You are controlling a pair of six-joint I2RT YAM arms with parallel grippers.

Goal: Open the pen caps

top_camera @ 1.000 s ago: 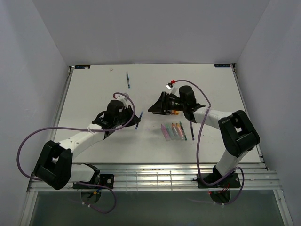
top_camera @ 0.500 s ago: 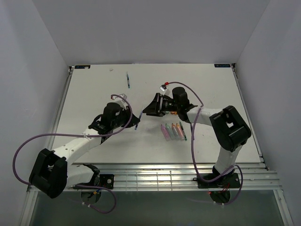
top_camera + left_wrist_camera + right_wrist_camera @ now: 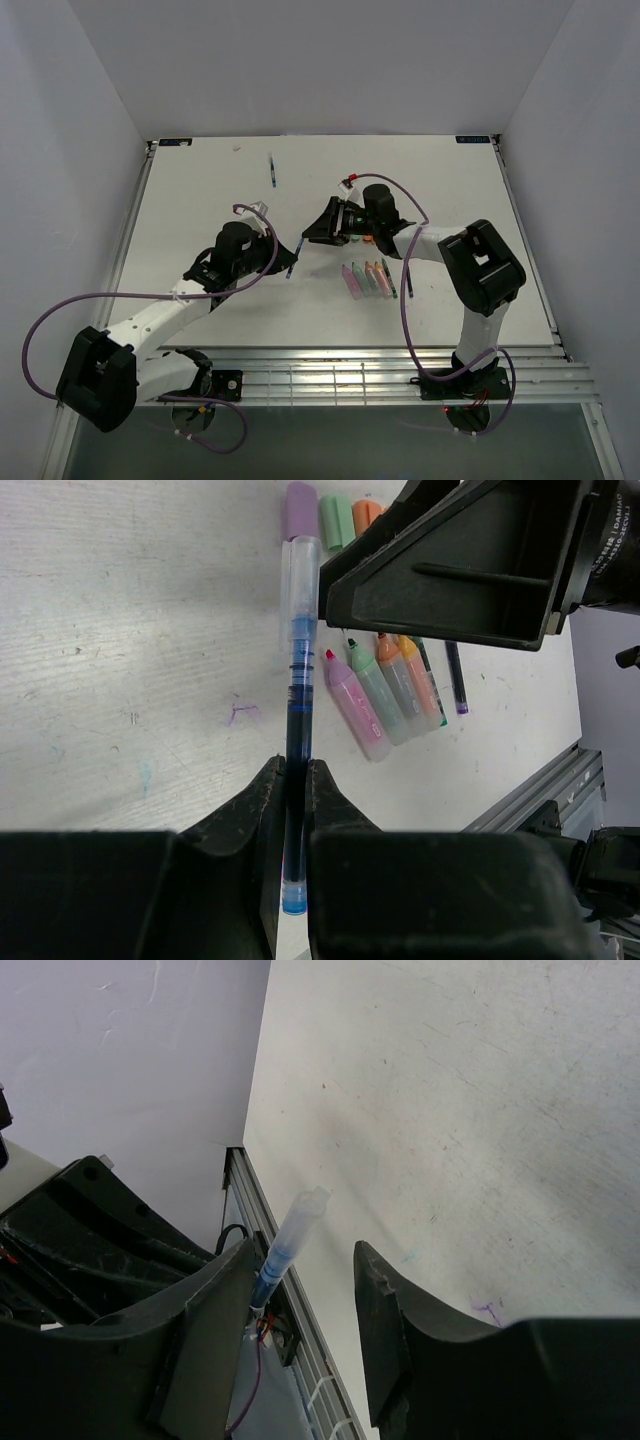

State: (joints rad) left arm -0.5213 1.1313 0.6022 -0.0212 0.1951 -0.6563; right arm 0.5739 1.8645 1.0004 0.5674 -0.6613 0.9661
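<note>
My left gripper (image 3: pixel 296 768) is shut on a slim blue pen (image 3: pixel 297 715) and holds it above the table. The pen's clear cap end (image 3: pixel 300 585) points away from the fingers. The top view shows this gripper (image 3: pixel 281 256) and pen (image 3: pixel 294 256) too. My right gripper (image 3: pixel 312 234) is open, with its jaws either side of that cap end (image 3: pixel 298 1228), which lies closer to the left finger (image 3: pixel 232 1278). Several uncapped pastel markers (image 3: pixel 378 688) lie in a row. Loose purple (image 3: pixel 298 510), green (image 3: pixel 335 518) and orange (image 3: pixel 364 513) caps lie beyond them.
A second blue pen (image 3: pixel 273 172) lies far back on the white table (image 3: pixel 200 200). Two thin dark pens (image 3: pixel 409 277) lie right of the marker row (image 3: pixel 365 277). The table's metal front rail (image 3: pixel 320 370) is near the arm bases. Grey walls enclose three sides.
My right gripper has moved left until its open jaws are around the blue pen's cap end. My left gripper has kept its hold on the pen and shifted slightly.
</note>
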